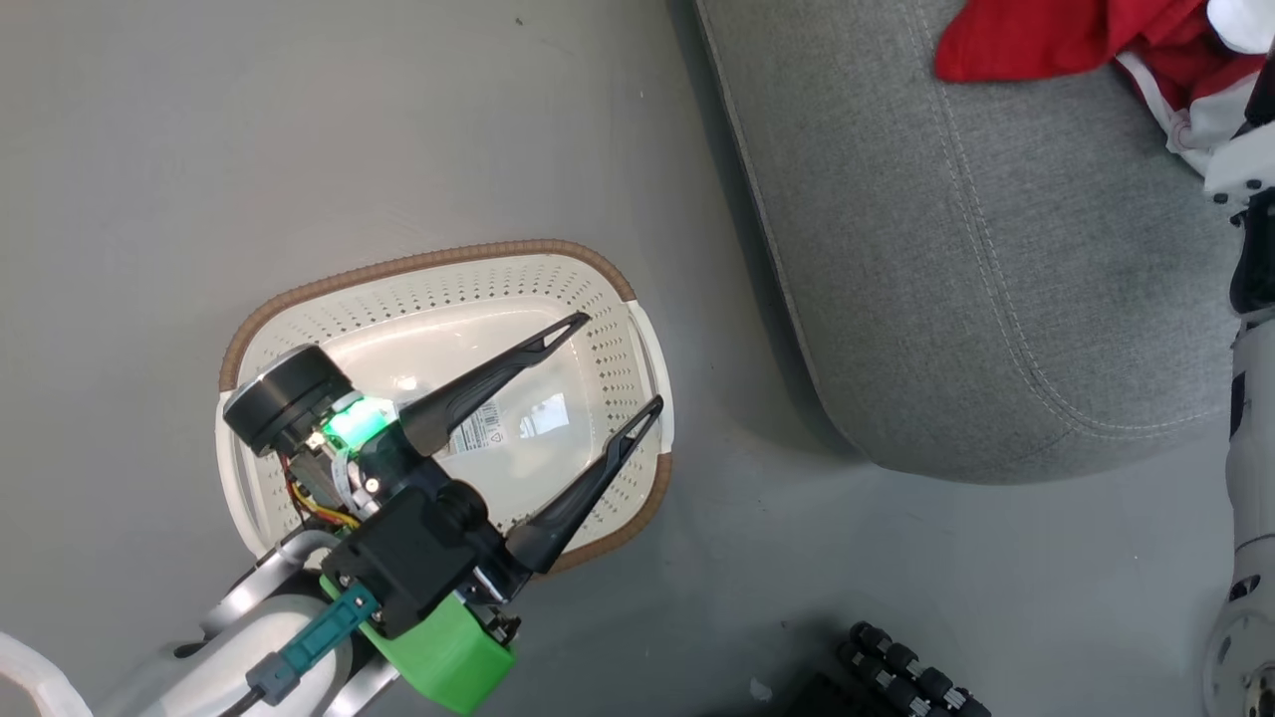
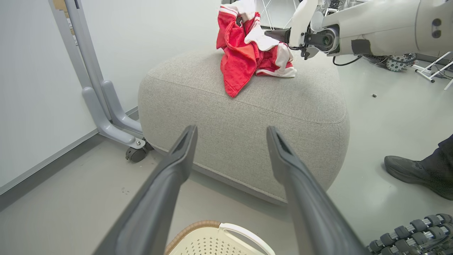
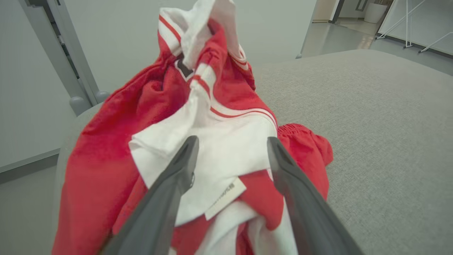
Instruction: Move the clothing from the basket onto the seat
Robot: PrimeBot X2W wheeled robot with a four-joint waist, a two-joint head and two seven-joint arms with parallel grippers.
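grey seat (image 1: 996,299) bearing the heaped red-and-white clothing (image 3: 106,159), soft, light and limp, best pinched at a bunched fold; right gripper (image 3: 232,140) jaws wide astride it, left gripper (image 1: 620,360) jaws wide over the basket (image 1: 418,261).

My head view cuts the clothing (image 1: 1036,45) at the top edge, and my left gripper (image 1: 620,360) hides part of the basket (image 1: 428,261). I can't read its label (image 1: 488,430), too small; a shoe (image 2: 407,170) runs off my left wrist view's right edge.
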